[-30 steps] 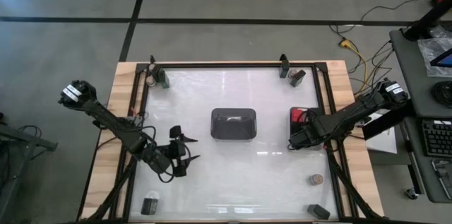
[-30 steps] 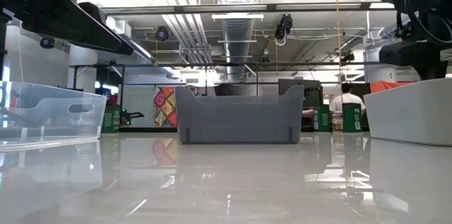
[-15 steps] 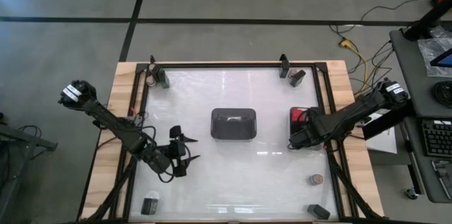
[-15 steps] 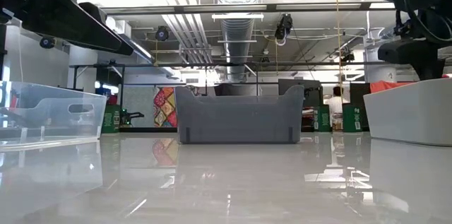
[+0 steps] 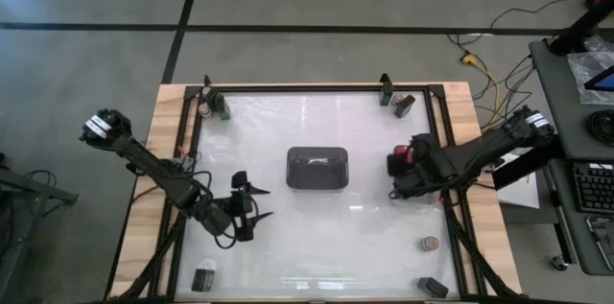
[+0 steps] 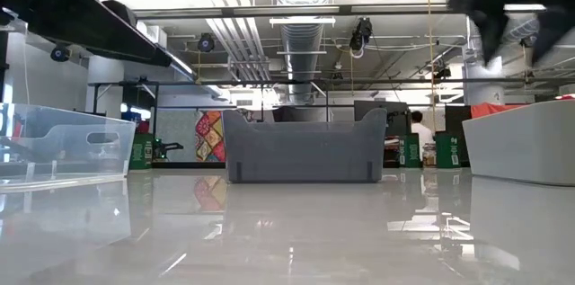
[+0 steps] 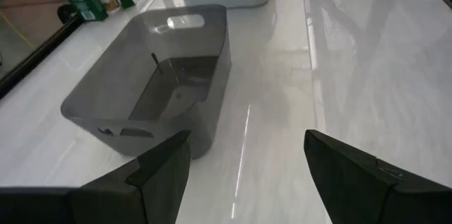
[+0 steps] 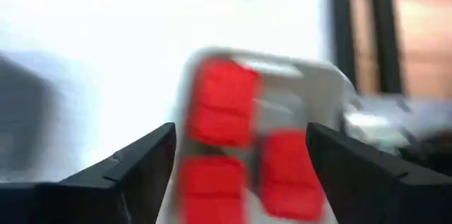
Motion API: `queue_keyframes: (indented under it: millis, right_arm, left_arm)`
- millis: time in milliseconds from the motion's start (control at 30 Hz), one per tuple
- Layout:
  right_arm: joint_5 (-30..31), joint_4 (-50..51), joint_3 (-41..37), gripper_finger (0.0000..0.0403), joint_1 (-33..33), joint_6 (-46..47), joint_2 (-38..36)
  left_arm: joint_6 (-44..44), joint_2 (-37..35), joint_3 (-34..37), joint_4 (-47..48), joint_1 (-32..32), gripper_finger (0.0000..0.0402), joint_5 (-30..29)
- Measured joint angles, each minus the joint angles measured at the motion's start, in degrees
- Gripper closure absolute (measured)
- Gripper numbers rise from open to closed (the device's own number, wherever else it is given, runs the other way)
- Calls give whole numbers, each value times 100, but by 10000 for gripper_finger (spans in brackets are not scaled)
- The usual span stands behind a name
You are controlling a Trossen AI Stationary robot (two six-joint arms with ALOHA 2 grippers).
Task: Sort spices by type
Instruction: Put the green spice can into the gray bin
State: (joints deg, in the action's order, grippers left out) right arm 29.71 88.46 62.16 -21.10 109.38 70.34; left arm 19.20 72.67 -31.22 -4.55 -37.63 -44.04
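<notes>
Three red spice blocks (image 8: 224, 104) lie in a white tray (image 8: 304, 68) at the table's right side (image 5: 411, 153). My right gripper (image 5: 396, 175) hangs above that tray, tipped steeply down, open and empty (image 8: 240, 160). A tan-topped jar (image 5: 430, 244) and a dark block (image 5: 434, 287) stand on the table near the right front corner. Another dark block (image 5: 203, 278) sits at the front left. My left gripper (image 5: 251, 201) waits open and empty left of the grey bin (image 5: 318, 167), pointing at it (image 7: 247, 174).
More small containers stand at the far left corner (image 5: 213, 105) and the far right corner (image 5: 404, 105). A black frame (image 5: 317, 88) edges the glossy white table. A clear tray (image 6: 63, 141) shows at the left in the low view.
My right gripper has risen from the white tray with the red blocks and now hangs higher above it, shifted slightly toward the table's far edge. It moved fast in the last half second and shows blurred.
</notes>
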Motion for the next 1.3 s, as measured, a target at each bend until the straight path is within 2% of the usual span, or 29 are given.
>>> queue_keyframes:
  millis: [133,267,333,433,500,667,767,833,933,1033,1100,1300]
  right_arm:
    - [757,-650,569,86,-2,-1038,338]
    - [1203,-1591,1113,88,-8,-2482,919]
    - [1324,-2038,1383,93,-55,-3191,1276]
    - [1604,-2624,1823,101,-237,-4166,1820]
    - [1865,-2902,2131,106,-416,-4759,2160]
    - [2316,-3010,2864,105,-796,-5659,2882]
    - [2327,-3008,3132,96,-867,-6070,3142]
    - [2328,-3009,3249,89,-895,-6243,3247]
    - [2338,-3057,3390,82,-923,-6468,3355]
    - [2351,-3135,3433,78,-964,-6723,3376]
    - [2398,-3210,3431,78,-997,-6845,3376]
    - [2443,-3204,3428,87,-1083,-7012,3378]
  left_arm:
    - [-130,6,0,-88,0,143,-46]
    - [-308,4,4,-513,-24,143,-42]
    - [-578,-34,7,-1030,-73,143,230]
    - [-1186,-71,3,-1938,-245,143,944]
    - [-1471,-71,2,-2194,-430,143,1228]
    - [-1528,-286,-9,-2211,-978,143,1063]
    - [-780,-467,-367,-1318,-1288,143,969]
    - [69,-510,-815,-189,-1538,143,963]
    - [1902,-356,-1606,1878,-1846,143,1107]
    - [3923,49,-2423,3718,-2076,143,1663]
    - [4887,417,-2902,4576,-2230,143,2180]
    - [6232,1525,-4035,5845,-2398,143,3461]
